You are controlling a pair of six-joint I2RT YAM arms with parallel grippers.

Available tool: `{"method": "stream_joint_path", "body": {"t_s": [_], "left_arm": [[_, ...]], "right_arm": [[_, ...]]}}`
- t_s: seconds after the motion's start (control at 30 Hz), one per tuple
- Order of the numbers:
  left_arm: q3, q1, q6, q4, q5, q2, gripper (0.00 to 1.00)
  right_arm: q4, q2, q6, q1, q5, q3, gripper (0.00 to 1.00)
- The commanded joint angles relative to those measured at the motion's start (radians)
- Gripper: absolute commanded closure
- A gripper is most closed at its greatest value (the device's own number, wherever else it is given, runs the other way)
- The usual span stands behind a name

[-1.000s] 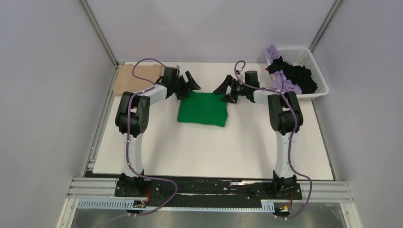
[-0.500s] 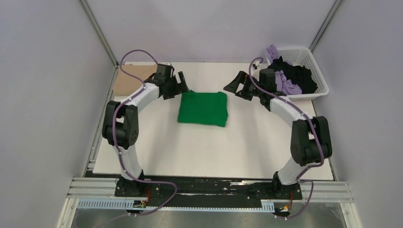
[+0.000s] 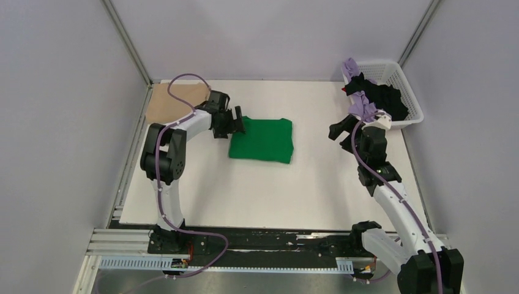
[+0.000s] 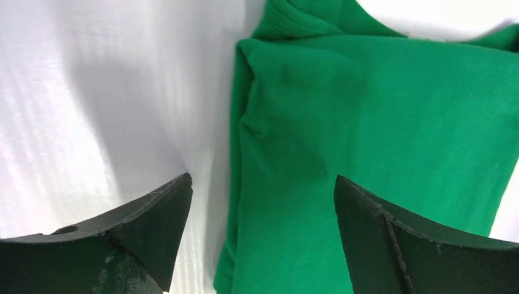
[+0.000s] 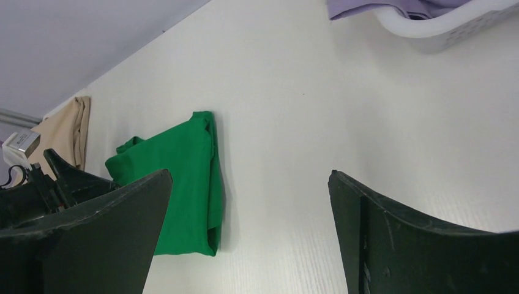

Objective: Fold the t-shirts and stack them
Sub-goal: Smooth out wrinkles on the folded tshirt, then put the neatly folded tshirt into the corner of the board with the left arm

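The green t-shirt (image 3: 262, 140) lies folded; our left gripper (image 4: 260, 179) stands open astride its edge. We should catch every layer before lifting; the right gripper (image 5: 248, 174) hangs open, empty.

- A robot lab.
- Plain grey walls (image 3: 61, 122) and metal posts (image 3: 125, 40) box in a white table (image 3: 275, 190).
- Robot arms (image 3: 164, 160) sit on a metal rail (image 3: 116, 242).
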Motion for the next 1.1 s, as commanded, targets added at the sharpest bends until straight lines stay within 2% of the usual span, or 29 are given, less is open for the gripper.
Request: {"method": "stream_joint_path", "body": {"t_s": [0.0, 0.13, 0.2, 0.27, 0.37, 0.4, 0.43, 0.5, 0.63, 0.77, 0.83, 0.97, 1.07], "left_arm": [[-0.025, -0.058, -0.015, 0.025, 0.044, 0.039, 0.08], [-0.008, -0.103, -0.029, 0.013, 0.017, 0.065, 0.12], [0.014, -0.123, -0.030, -0.011, -0.014, 0.085, 0.19], [0.047, -0.145, -0.024, -0.047, -0.054, 0.109, 0.32], [0.120, -0.177, -0.005, -0.118, -0.154, 0.147, 0.62], [0.136, -0.194, 0.001, -0.155, -0.217, 0.153, 0.68], [0.168, -0.201, 0.015, -0.188, -0.248, 0.164, 0.80], [0.214, -0.219, 0.034, -0.231, -0.338, 0.177, 0.98], [0.307, -0.221, 0.098, -0.278, -0.495, 0.189, 1.00], [0.404, -0.219, 0.189, -0.309, -0.760, 0.192, 1.00], [0.426, -0.213, 0.252, -0.284, -0.847, 0.185, 1.00], [0.431, -0.184, 0.415, -0.186, -0.967, 0.155, 1.00], [0.401, -0.136, 0.535, -0.100, -0.987, 0.110, 1.00]], "right_arm": [[-0.006, -0.057, -0.016, -0.002, 0.113, -0.036, 0.00], [-0.026, -0.064, -0.026, -0.003, 0.107, -0.032, 0.00], [-0.034, -0.063, -0.030, -0.002, 0.114, -0.031, 0.00], [-0.039, -0.066, -0.032, -0.002, 0.117, -0.030, 0.00], [-0.040, -0.075, -0.034, -0.002, 0.126, -0.033, 0.00], [-0.041, -0.078, -0.035, -0.003, 0.131, -0.034, 0.00], [-0.040, -0.081, -0.036, -0.003, 0.135, -0.034, 0.00], [-0.040, -0.084, -0.037, -0.002, 0.138, -0.036, 0.00], [-0.040, -0.081, -0.043, -0.003, 0.135, -0.036, 0.00], [-0.039, -0.070, -0.048, -0.002, 0.143, -0.033, 0.00], [-0.040, -0.059, -0.057, -0.002, 0.139, -0.029, 0.00], [-0.043, -0.031, -0.069, -0.003, 0.138, -0.018, 0.00], [-0.043, -0.019, -0.073, -0.003, 0.135, -0.014, 0.00]]}}
